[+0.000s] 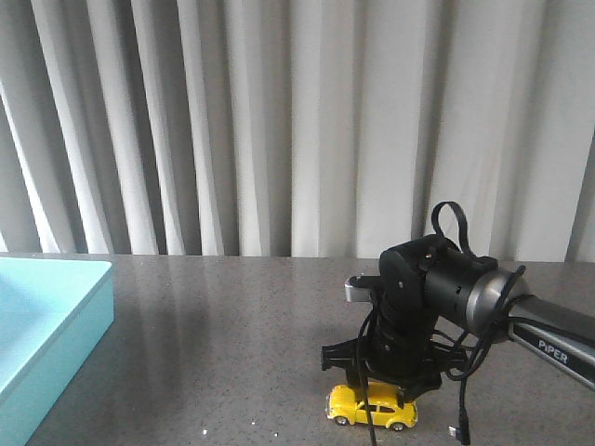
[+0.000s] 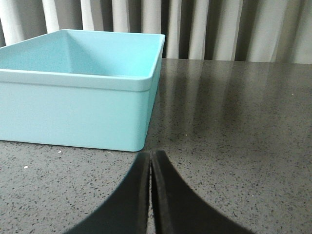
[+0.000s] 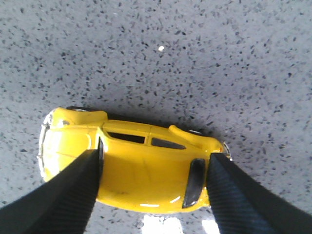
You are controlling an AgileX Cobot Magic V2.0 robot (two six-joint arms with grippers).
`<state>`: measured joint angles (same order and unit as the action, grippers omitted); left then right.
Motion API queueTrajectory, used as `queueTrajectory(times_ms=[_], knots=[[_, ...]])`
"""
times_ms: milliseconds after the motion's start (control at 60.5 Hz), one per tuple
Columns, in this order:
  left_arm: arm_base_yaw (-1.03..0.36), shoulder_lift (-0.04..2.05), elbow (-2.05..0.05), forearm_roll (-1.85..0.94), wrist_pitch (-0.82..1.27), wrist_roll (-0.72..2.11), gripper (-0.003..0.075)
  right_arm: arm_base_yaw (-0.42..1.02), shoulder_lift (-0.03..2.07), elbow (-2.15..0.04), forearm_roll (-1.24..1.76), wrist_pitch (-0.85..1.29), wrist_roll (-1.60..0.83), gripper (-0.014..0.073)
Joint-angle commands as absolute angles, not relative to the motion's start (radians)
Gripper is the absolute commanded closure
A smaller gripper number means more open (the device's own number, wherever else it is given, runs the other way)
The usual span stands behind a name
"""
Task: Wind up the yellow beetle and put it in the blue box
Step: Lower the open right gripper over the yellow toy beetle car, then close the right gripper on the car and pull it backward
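Note:
The yellow beetle [image 1: 372,407] stands on its wheels on the dark speckled table near the front edge, right of centre. My right gripper [image 1: 383,383] reaches down onto it. In the right wrist view its two black fingers hold the yellow beetle [image 3: 146,168] lengthwise, one at the windscreen and one at the rear, so the right gripper [image 3: 156,153] is shut on the car. The blue box [image 1: 51,316] sits at the far left. My left gripper [image 2: 151,157] is shut and empty, low over the table just in front of a corner of the blue box [image 2: 83,97].
Grey curtains [image 1: 279,121] hang behind the table's far edge. The right arm [image 1: 521,321] comes in from the right, with a loose cable dangling beside the car. A bare stretch of table [image 1: 232,344] lies between the box and the car.

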<state>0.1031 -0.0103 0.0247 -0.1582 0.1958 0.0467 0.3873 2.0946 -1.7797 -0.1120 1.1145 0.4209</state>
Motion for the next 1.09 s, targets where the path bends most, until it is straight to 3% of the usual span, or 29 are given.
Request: queueTrajectory(times_ms=[0,496,794,1075], knots=[[0.096,-0.007,0.010,-0.162,0.116,0.039,0.0726,0.365,2.096,-1.771,-0.173,1.288,0.365,0.0246],[0.096,-0.007,0.010,-0.162,0.116,0.039,0.0726,0.350,2.094,-1.745,-0.261,1.288,0.280,0.0246],[0.096,-0.007,0.010,-0.162,0.116,0.039,0.0726,0.238,2.088,-1.521,-0.328,1.286,0.281,0.0246],[0.096,-0.007,0.010,-0.162,0.116,0.039,0.0726,0.129,2.058,-1.480,-0.398,1.289,0.257,0.0246]])
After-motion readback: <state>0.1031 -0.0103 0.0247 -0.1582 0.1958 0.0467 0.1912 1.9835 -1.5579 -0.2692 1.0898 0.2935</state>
